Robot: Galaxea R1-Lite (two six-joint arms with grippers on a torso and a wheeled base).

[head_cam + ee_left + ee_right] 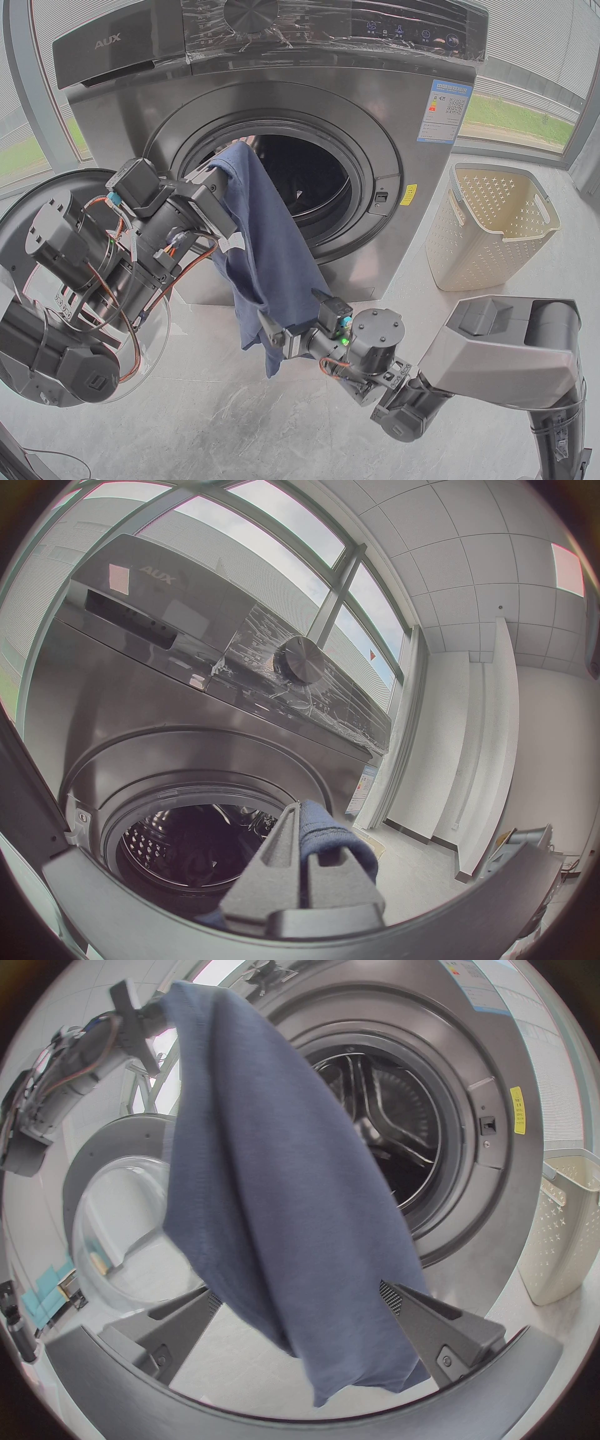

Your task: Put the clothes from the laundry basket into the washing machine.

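A blue garment (269, 250) hangs in front of the washing machine's open drum (312, 175). My left gripper (219, 172) is shut on its top edge at the upper left of the drum mouth. In the left wrist view the fingers (281, 855) pinch a fold of the blue garment (331, 833) before the drum (187, 849). My right gripper (290, 315) is low, at the garment's hanging lower end. Its fingers are open, and the blue garment (281, 1179) drapes down between the right gripper (299, 1294) fingers.
The washer door (150, 337) is swung open to the left, behind my left arm. A cream laundry basket (494, 225) stands on the floor right of the machine; nothing shows inside it. Grey floor (219, 412) lies in front.
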